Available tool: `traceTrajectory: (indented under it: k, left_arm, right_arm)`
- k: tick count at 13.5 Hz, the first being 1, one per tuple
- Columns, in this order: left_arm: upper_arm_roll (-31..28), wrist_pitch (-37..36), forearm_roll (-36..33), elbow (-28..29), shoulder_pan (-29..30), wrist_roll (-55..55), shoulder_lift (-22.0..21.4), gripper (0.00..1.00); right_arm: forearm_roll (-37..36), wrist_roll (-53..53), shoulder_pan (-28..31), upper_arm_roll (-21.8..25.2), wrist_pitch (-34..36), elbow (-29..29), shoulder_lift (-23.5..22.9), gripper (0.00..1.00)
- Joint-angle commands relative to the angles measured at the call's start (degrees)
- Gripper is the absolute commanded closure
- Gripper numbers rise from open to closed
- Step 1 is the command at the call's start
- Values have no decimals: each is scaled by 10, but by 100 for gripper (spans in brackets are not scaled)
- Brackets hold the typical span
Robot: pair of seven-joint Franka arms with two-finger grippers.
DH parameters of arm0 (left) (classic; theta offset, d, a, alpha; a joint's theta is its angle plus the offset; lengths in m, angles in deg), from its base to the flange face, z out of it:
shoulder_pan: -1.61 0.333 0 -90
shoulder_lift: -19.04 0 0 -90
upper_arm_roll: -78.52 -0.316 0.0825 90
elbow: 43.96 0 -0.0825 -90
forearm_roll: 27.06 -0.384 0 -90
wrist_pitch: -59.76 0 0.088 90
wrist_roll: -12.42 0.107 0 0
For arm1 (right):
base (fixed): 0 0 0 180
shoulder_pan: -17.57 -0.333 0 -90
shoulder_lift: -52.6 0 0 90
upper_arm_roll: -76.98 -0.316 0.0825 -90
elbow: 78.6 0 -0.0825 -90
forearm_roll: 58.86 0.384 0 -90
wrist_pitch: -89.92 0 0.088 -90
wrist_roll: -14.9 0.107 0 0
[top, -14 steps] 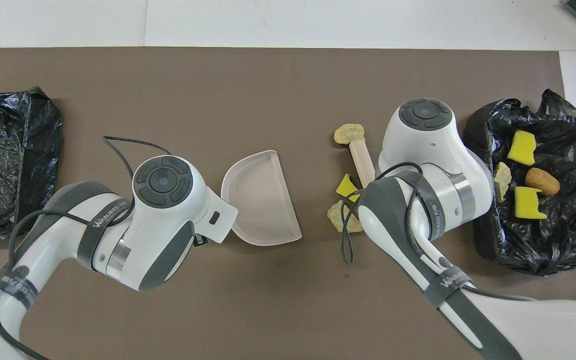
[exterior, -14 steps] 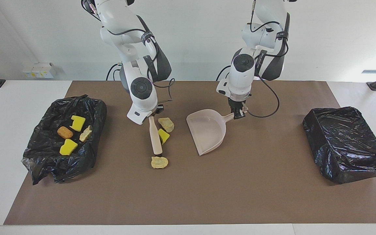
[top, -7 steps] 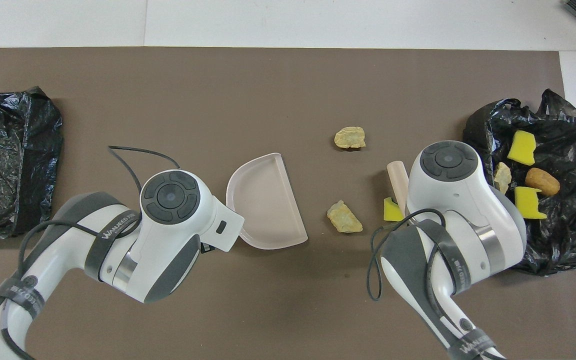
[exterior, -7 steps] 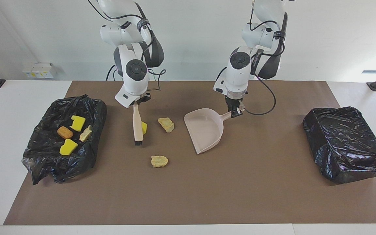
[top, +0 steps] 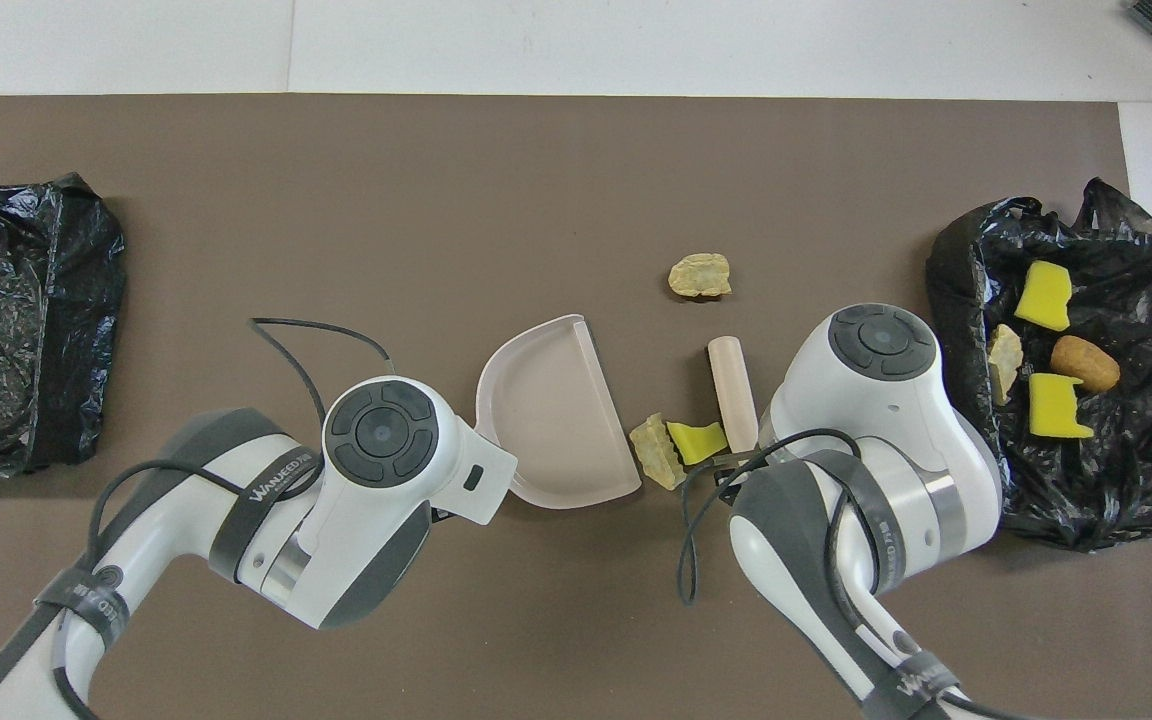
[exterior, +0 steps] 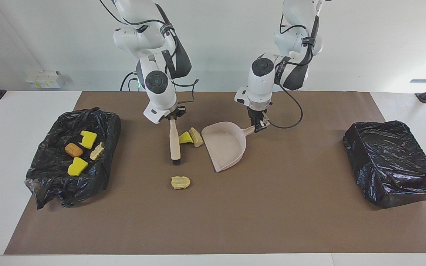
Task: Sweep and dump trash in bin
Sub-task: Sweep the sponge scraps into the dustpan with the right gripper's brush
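Moved: brush (exterior: 175,142) w/ right gripper (exterior: 172,117) swung back toward the dustpan (exterior: 225,146); yellow wedge (exterior: 185,137) and beige lump (exterior: 196,137) now pushed together just beside the pan's open edge; pan itself shifted toward the right arm's end.
Filled bag: black-lined bin (exterior: 46,173) at right arm's end of surface holds two yellow wedges (exterior: 87,139), brown nugget (exterior: 73,149), one beige lump (exterior: 97,151).
Right gripper: clamped tight on brush handle top, bristles down on brown mat (exterior: 272,207).
Loose trash: wedge touching brush side and beige lump; another beige lump (exterior: 180,182) alone, farther from the robots than brush tip, well apart from pan.
Left gripper (exterior: 257,125): closed on dustpan handle; pan mouth faces the brush.
Empty-looking bag: second black-lined bin (exterior: 394,162) at left arm's end, well apart from everything.
In the way: nothing between pile and pan mouth.
Writing: "WANJEED" partly legible on arm straps (top: 271,482) in overhead view.
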Motion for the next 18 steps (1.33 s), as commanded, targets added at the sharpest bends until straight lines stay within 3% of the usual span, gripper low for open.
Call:
traceTrajectory:
  k: [1, 6, 11, 14, 16, 18]
  left_arm:
    - [-6, 14, -11, 14, -9, -3, -6, 100]
    - [-6, 16, -11, 14, -10, 12, -6, 100]
    - [-6, 44, -10, 28, -7, 37, -7, 100]
    - [-6, 45, -6, 27, -3, 43, -6, 100]
    - [-7, 45, 7, 22, -1, 55, -3, 100]
    - [-7, 45, 20, 10, 13, 56, 8, 100]
  right_arm:
    - [48, -5, 3, -2, -15, -2, -1, 100]
    - [191, -40, -1, -2, -56, 3, -9, 100]
    - [284, -32, -10, -1, -44, 84, -51, 100]
    - [200, 1, -2, 6, 18, 130, -44, 100]
    - [75, 11, 2, 5, 65, 172, -48, 100]
    - [-65, -11, 6, 0, 62, 181, -55, 100]
